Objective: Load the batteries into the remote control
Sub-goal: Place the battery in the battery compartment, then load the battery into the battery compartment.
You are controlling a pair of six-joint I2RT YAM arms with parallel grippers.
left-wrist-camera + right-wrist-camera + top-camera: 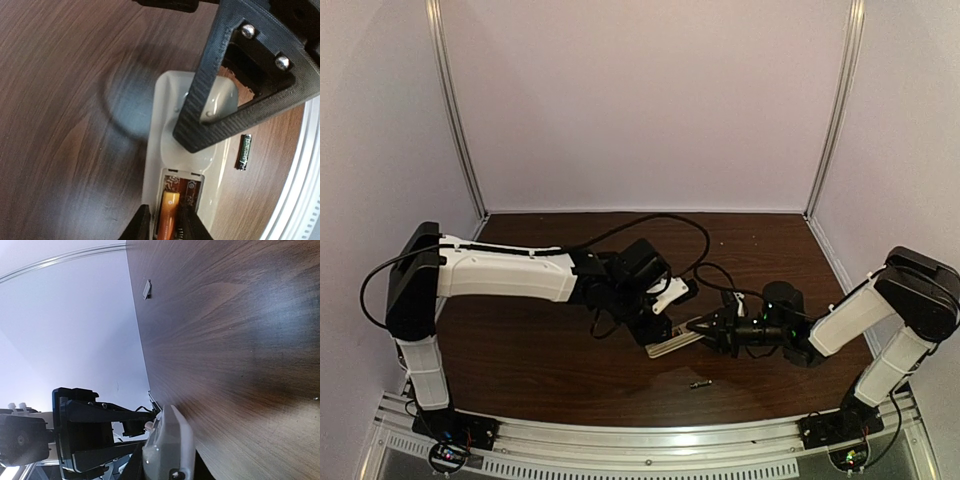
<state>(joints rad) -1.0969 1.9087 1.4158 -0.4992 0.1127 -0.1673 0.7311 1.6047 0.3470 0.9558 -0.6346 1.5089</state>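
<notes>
The remote control lies back-up just above the table, its battery bay open. An orange battery sits in the bay's left slot. My left gripper stands over that slot, jaws slightly apart. Its left finger is outside the remote's edge, off the battery, and the right finger is beside the battery. My right gripper is shut on the remote's other end, one black finger lying across the grey back. The dark battery lies loose on the table beside the remote, also in the top view.
A small grey flat piece lies far off on the dark wood table near the left wall. White walls close in the table on three sides. The metal rail with both arm bases runs along the near edge.
</notes>
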